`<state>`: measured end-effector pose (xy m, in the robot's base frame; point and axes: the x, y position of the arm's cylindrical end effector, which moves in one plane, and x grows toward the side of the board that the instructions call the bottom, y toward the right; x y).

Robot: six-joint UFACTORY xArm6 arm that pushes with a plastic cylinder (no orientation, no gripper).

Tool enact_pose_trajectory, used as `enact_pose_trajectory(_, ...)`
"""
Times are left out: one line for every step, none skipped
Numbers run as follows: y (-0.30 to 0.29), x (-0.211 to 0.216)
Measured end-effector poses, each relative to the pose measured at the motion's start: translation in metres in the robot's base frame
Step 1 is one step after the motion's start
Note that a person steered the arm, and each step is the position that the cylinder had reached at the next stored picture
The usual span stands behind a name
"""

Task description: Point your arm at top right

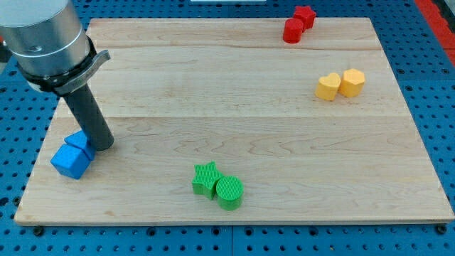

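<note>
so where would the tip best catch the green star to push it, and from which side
No grip is possible, only a push. The green star touches the green cylinder on its lower right, so I would probably bring my tip to the star's free left points and push toward the view's right. The tip now sits far left, beside the blue blocks.

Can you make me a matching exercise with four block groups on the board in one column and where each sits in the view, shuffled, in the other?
Column one:
1. red blocks
2. yellow blocks
3. green blocks
4. blue blocks

Column two:
A. bottom edge, near the middle
B. left side, touching my tip
C. top edge, toward the right
D. right side, below the top pair

Pairs: 1-C, 2-D, 3-A, 4-B
</note>
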<state>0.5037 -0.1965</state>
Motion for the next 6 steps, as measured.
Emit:
enact_pose_trajectory(-0.006, 0.008)
enact_pose_trajectory(0.019, 0.006)
enact_pose_trajectory(0.02, 0.006)
enact_pose_trajectory(0.014, -0.001)
enact_pose_trajectory(0.08, -0.044)
enact_pose_trajectory(0.164, -0.08)
